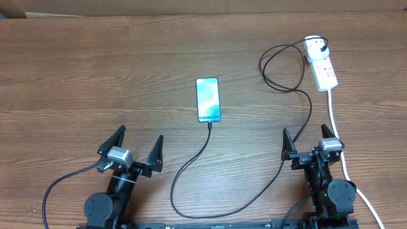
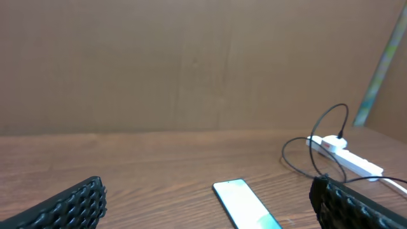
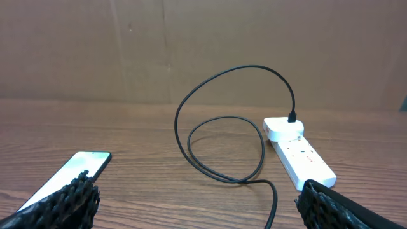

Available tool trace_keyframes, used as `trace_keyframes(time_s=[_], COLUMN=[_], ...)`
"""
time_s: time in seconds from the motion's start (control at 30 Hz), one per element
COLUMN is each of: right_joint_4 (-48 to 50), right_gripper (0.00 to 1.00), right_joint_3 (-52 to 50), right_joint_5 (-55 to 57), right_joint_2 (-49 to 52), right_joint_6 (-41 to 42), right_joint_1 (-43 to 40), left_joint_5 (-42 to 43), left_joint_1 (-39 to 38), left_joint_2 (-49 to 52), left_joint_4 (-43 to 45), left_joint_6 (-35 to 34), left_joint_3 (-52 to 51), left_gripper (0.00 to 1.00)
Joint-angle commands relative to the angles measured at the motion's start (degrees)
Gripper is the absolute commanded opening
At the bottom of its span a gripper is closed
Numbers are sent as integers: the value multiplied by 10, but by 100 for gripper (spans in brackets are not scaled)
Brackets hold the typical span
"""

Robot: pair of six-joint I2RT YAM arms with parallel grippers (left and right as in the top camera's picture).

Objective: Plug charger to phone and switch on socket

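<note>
The phone (image 1: 208, 100) lies screen up mid-table, its screen lit. It also shows in the left wrist view (image 2: 247, 205) and the right wrist view (image 3: 63, 179). The charger cable (image 1: 267, 184) runs from the phone's near end, loops near the front edge, then curls up to its plug in the socket strip (image 1: 320, 63) at the far right. The strip and cable loops show in the right wrist view (image 3: 299, 151). My left gripper (image 1: 130, 147) is open and empty near the front left. My right gripper (image 1: 310, 142) is open and empty near the front right.
The strip's thick white cord (image 1: 340, 152) runs down the right side past my right arm. A cardboard wall (image 2: 191, 63) stands behind the wooden table.
</note>
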Motion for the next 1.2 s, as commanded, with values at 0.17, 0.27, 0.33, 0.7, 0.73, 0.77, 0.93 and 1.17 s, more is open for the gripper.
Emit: trace_keyframes(time_s=[0.17, 0.27, 0.33, 0.7, 0.73, 0.77, 0.93, 1.17], right_joint_4=[3, 3, 3, 3, 3, 3, 3, 3], right_gripper=[100, 100, 100, 100, 100, 100, 100, 100], right_joint_3=[-6, -6, -6, -6, -6, -6, -6, -6], right_joint_5=[2, 2, 2, 2, 2, 2, 2, 2], right_joint_2=[-7, -7, -7, -7, -7, -7, -7, -7], right_joint_6=[2, 2, 2, 2, 2, 2, 2, 2], right_joint_1=[3, 3, 3, 3, 3, 3, 3, 3], left_joint_5=[-45, -57, -65, -70, -74, -79, -105, -116], left_joint_1=[7, 7, 10, 17, 17, 17, 18, 52], left_joint_2=[-8, -8, -8, -8, -8, -8, -8, -8], left_joint_4=[30, 28, 20, -87, -87, -87, -89, -90], left_joint_6=[7, 7, 6, 47, 50, 50, 78, 78], left_joint_3=[-23, -23, -23, -23, -23, -23, -23, -23], left_gripper=[100, 99, 99, 100, 99, 100, 100, 100])
